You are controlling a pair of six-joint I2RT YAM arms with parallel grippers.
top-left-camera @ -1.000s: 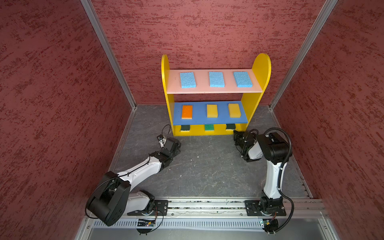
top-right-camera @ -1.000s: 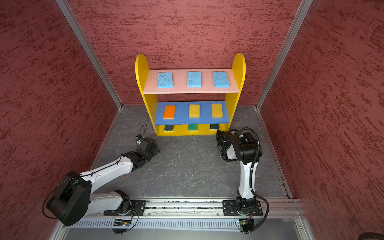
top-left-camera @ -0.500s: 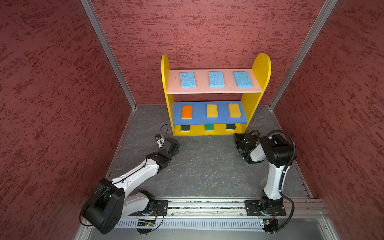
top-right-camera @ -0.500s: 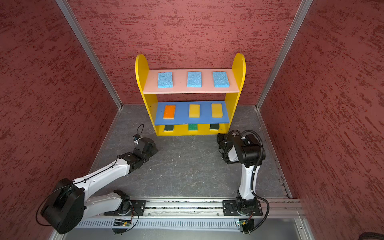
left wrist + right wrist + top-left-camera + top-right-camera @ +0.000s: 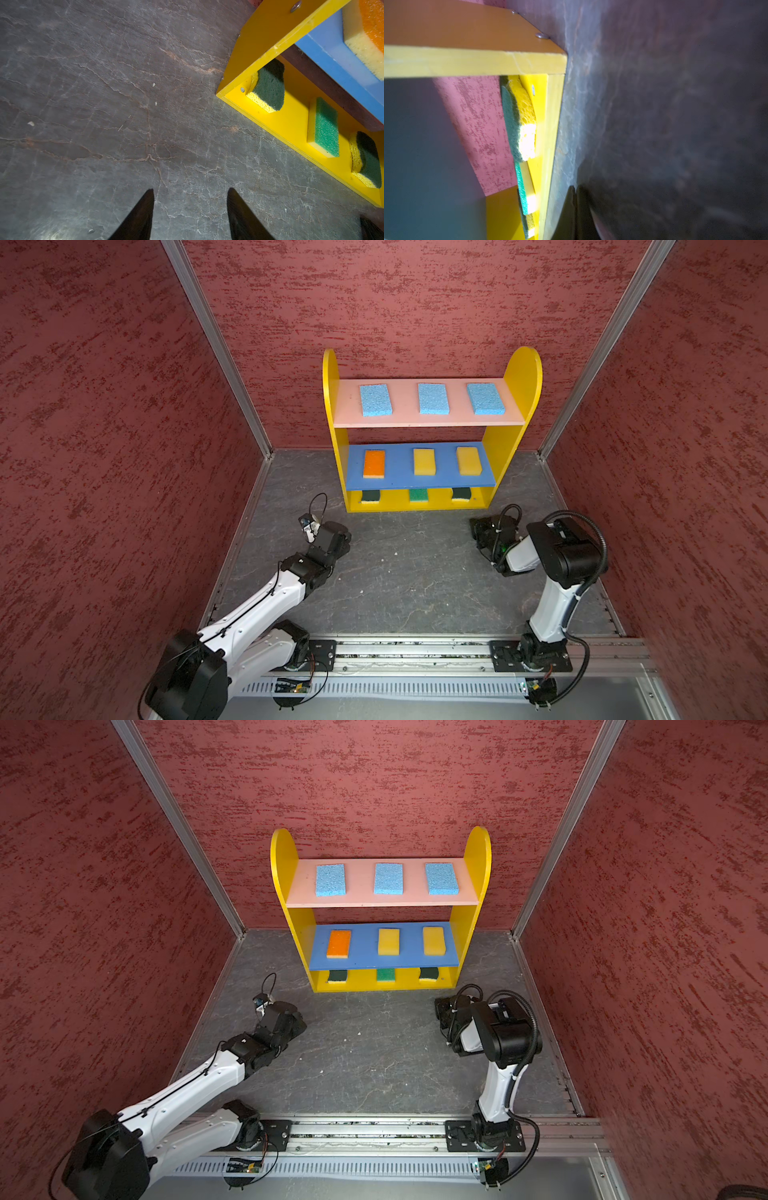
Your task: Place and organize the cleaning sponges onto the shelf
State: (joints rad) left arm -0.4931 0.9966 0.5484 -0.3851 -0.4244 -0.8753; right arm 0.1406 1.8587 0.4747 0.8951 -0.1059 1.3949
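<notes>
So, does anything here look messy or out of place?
Not really. All nine sponges lie flat on the shelf, three to a level and evenly spaced. The only blemish is a few pale crumbs scattered on the dark floor in front of it.

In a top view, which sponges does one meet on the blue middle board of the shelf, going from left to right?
The orange-topped rectangular sponge → the yellow rectangular sponge at the middle → the yellow rectangular sponge nearest the right side panel.
</notes>
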